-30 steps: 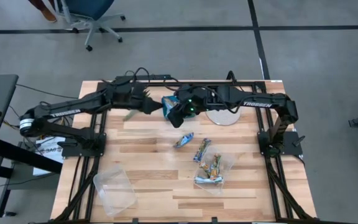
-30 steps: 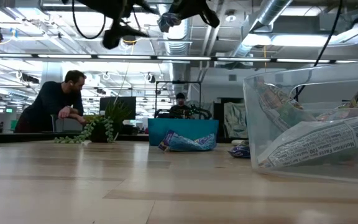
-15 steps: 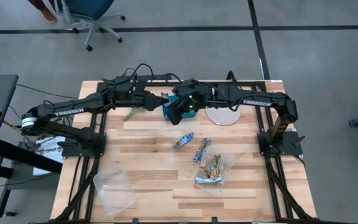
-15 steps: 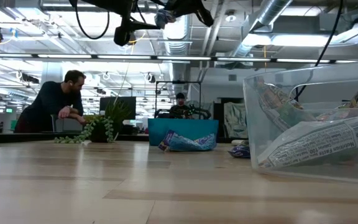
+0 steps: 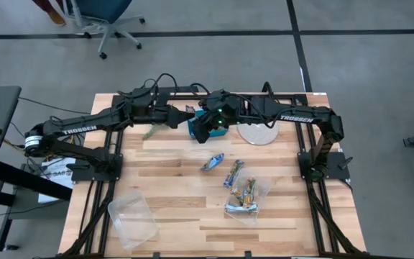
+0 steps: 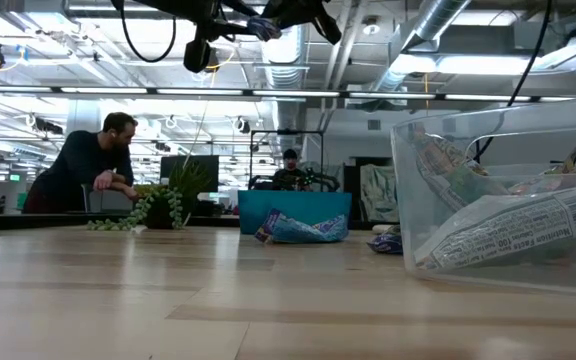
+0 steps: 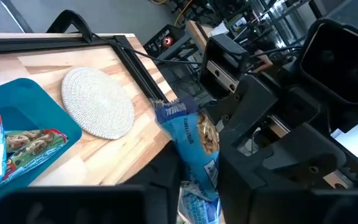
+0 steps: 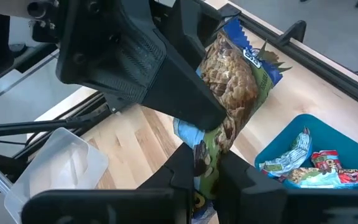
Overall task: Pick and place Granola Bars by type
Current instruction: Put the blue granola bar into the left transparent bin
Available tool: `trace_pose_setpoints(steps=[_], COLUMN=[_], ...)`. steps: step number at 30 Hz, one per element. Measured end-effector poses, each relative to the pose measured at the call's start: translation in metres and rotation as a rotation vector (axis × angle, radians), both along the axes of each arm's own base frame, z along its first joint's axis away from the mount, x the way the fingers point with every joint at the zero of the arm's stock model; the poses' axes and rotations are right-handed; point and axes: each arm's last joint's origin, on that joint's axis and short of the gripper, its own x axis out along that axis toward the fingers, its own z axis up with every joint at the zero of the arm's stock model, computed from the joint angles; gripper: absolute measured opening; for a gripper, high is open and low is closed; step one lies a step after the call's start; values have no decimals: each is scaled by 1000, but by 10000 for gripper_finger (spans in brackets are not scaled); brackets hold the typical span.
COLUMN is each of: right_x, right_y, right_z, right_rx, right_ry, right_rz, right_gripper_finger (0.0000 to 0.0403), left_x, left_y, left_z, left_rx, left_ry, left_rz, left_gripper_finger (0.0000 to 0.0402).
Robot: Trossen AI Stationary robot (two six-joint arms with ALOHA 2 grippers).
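Clearly the granola bar (image 8: 232, 93) in play is a light, thin packet in a shiny blue-white wrapper. I judge it soft and crinkly, rather slippery, and easy to crush, so it is best pinched flat across the body, near one end, where the foil does not slide.

It is held high above the back of the counter (image 5: 171, 194), over the teal bin (image 5: 201, 124), between the two arms. The right tool (image 8: 207, 158) is closed on the lower end of the packet; its two dark fingers press the wrapper between them. The left tool (image 5: 184, 117) meets it from the other side. Its fingers lie along the upper part of the packet and seem to touch it, but whether they already pinch it I cannot tell.

Other granola bars lie in the teal bin, two loose on the counter, and several in the clear container (image 5: 249, 196) near the front. A second clear container (image 5: 131, 218) stands at the front left.
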Motion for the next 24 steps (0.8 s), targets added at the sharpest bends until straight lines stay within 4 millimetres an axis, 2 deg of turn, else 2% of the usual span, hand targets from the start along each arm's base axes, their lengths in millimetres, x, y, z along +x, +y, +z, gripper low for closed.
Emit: trace_pose_setpoints(steps=[5, 13, 19, 24], right_x=[0, -4, -24, -56], right_y=[0, 6, 20, 43], right_z=[0, -5, -1, 7], right_rx=[3, 127, 271, 210], right_ry=[2, 53, 159, 309], right_rz=[6, 155, 331, 388], right_gripper_finger=[51, 144, 203, 222], left_x=[0, -1, -7, -22], left_y=[0, -2, -11, -37], left_z=[0, -7, -24, -28], left_rx=[20, 84, 80, 35], left_ry=[3, 88, 240, 294], left_rz=[-2, -67, -299, -619], left_gripper_finger=[54, 59, 60, 61])
